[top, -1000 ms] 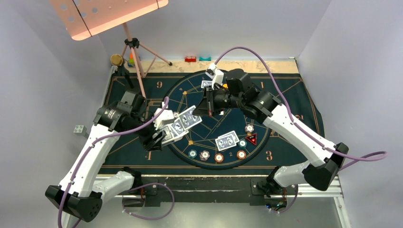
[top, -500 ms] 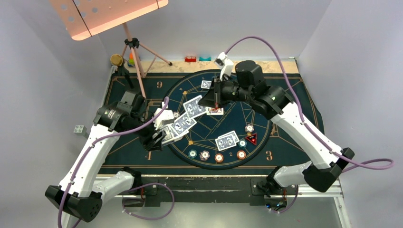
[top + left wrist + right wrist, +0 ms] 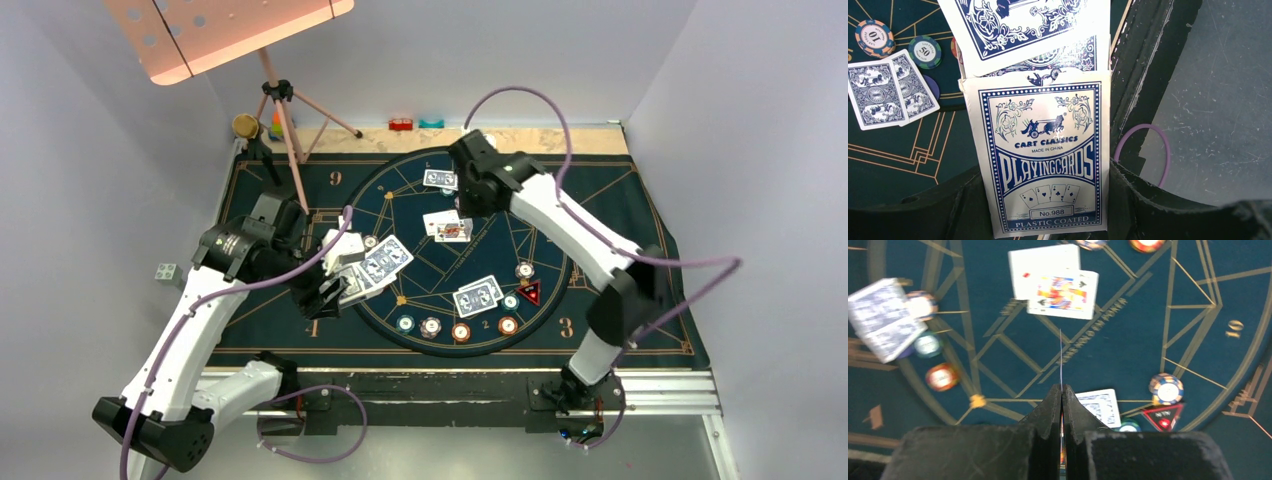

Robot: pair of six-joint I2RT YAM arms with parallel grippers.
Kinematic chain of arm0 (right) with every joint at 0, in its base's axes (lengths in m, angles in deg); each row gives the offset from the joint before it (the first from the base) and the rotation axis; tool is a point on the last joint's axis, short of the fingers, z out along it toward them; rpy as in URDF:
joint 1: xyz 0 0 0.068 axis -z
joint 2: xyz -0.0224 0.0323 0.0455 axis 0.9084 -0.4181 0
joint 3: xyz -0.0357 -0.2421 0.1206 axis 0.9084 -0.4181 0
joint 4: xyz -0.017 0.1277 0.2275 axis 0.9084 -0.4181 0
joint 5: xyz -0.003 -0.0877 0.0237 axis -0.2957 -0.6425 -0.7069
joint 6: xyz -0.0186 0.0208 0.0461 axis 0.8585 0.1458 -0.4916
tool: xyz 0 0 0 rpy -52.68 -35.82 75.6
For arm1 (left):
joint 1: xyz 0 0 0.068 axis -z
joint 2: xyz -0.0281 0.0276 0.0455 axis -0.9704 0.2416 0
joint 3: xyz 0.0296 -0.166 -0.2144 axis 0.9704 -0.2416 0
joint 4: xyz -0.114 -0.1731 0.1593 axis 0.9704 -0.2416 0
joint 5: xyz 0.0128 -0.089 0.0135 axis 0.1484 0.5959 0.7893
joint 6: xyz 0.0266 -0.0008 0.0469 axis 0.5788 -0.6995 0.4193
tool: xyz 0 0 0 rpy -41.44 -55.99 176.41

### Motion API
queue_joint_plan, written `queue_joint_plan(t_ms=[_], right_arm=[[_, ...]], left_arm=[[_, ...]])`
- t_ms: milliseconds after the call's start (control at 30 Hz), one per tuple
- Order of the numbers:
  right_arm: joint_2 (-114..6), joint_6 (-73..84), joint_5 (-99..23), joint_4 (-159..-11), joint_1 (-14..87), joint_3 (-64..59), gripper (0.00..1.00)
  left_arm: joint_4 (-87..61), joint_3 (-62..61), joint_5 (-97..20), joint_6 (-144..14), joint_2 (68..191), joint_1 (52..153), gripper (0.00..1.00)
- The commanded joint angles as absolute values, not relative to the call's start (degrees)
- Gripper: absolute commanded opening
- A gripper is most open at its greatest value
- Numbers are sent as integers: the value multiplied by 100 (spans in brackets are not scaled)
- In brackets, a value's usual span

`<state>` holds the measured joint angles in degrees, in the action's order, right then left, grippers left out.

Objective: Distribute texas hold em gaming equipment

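A dark blue table mat [image 3: 620, 200] with gold lines covers the table. Over its left side, the left gripper [image 3: 328, 293] is clamped across the sides of a white-and-blue card box [image 3: 1043, 160]. The box's long axis runs straight out from the jaws, and its open end points toward the mat's central circle. A fan of blue-backed cards [image 3: 385, 260] sticks out of that open end.

The right gripper [image 3: 1062, 391] points down over the far part of the circle. Its jaws are pressed tight on a single card [image 3: 1061, 357], seen edge-on as a thin line running straight out from the fingertips. Near it on the mat lie two overlapping face-up cards [image 3: 447, 227], their long sides running left to right. Farther back are the far cards [image 3: 440, 179], face down; whether one or two cannot be told.

Two near cards [image 3: 478, 295] lie face down one overlapping the other, slightly tilted. Four round chips [image 3: 461, 331] curve along the circle's near rim. To the right sit a pale chip [image 3: 524, 270], a teal chip [image 3: 510, 300] and a red triangular marker [image 3: 529, 292], its tip toward the near edge.
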<state>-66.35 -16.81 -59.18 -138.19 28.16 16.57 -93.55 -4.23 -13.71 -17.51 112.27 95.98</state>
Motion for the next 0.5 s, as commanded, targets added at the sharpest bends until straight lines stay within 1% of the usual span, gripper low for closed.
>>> queue_joint_plan(t_ms=[0,300,467], right_arm=[[-7450,-2157,-7584,-14749,2726,2240,0],[-8915,-2825,-8821,-15410,2249,3289,0],[-9827,-3023,-9107,-15669,2147,3909,0]], left_arm=[[-9308,-436,-1200,-1703,11095,9614,0],[-9330,-436,-1179,-1702,11097,9614,0],[-9341,-436,-1169,-1711,11081,9614,0]])
